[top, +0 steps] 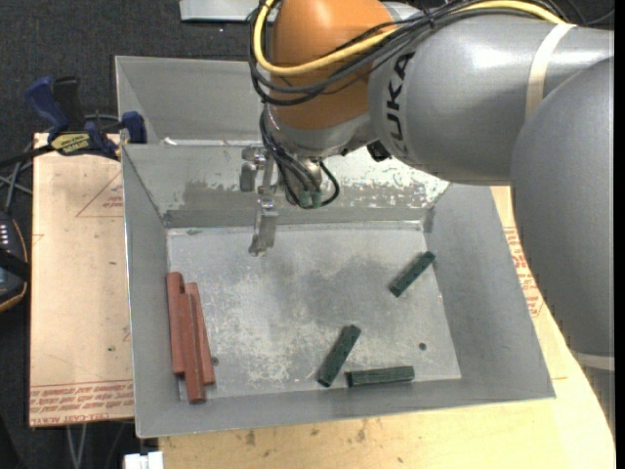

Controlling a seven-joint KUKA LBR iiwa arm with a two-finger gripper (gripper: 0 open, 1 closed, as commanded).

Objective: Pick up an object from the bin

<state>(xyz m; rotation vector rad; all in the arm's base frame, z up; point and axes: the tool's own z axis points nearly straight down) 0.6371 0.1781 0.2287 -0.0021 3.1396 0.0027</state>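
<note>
My gripper (260,240) hangs low at the back left of the bin, close to the rear wall, over bare floor and touching no loose thing. The nearest things are three reddish-brown flat sticks (187,336) lying side by side along the left wall, well in front of the gripper. A dark green bar (411,274) lies tilted at the right. A second dark green bar (339,354) lies at the front middle, and a third (379,376) lies flat just right of it, almost touching.
The arm with its orange dome reaches in from the upper right and covers the bin's back right corner. The sloped bin walls rise on all sides.
</note>
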